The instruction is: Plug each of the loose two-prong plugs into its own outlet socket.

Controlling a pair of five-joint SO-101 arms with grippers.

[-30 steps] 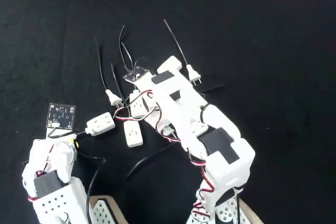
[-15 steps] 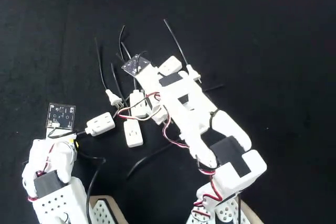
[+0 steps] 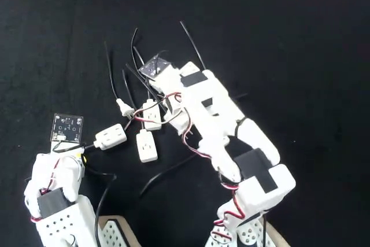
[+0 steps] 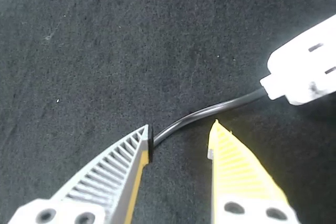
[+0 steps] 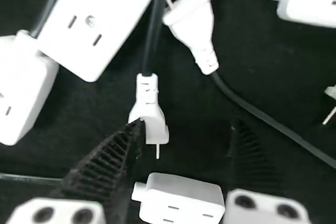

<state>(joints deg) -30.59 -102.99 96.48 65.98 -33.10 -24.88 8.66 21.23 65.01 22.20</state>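
Plug [image 5: 151,116], white, on black cord [image 5: 154,30]

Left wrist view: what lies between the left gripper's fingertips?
In the left wrist view, a black cord from the white outlet socket runs into the gap of the left gripper; the rest is bare black table.

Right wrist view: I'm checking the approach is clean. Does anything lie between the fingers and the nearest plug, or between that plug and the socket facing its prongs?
Nothing visible does. The plug lies between the right gripper's open fingers, close beside one, and bare cloth separates its prongs from the socket.
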